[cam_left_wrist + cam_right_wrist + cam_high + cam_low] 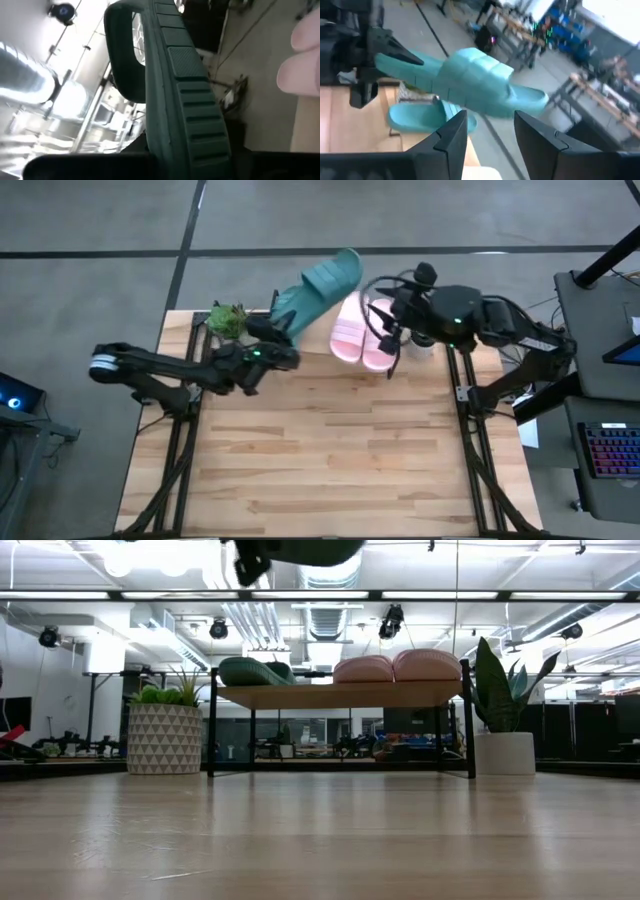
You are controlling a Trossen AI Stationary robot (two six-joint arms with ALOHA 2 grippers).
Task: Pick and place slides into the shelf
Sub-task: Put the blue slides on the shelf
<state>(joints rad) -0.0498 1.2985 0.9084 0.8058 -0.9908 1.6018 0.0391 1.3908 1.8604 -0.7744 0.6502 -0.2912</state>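
Four slides show: two pink ones and one green one lie on the shelf, and one green one is in the air. The slatted table (330, 450) fills the lower centre of the high view, its far edge near the upper middle. The shelf (340, 695) stands at mid-frame in the low view, between a patterned planter (165, 738) at left and a white pot (505, 752) at right. On its plank, the green slide on the shelf (255, 671) lies at the left, the two pink slides (395, 666) side by side at the right. The lifted green slide (320, 288) hangs tilted at the upper centre of the high view, clamped at one end by the left gripper (278, 340). The right gripper (490, 132), jaws apart and empty, hovers over the pink pair.
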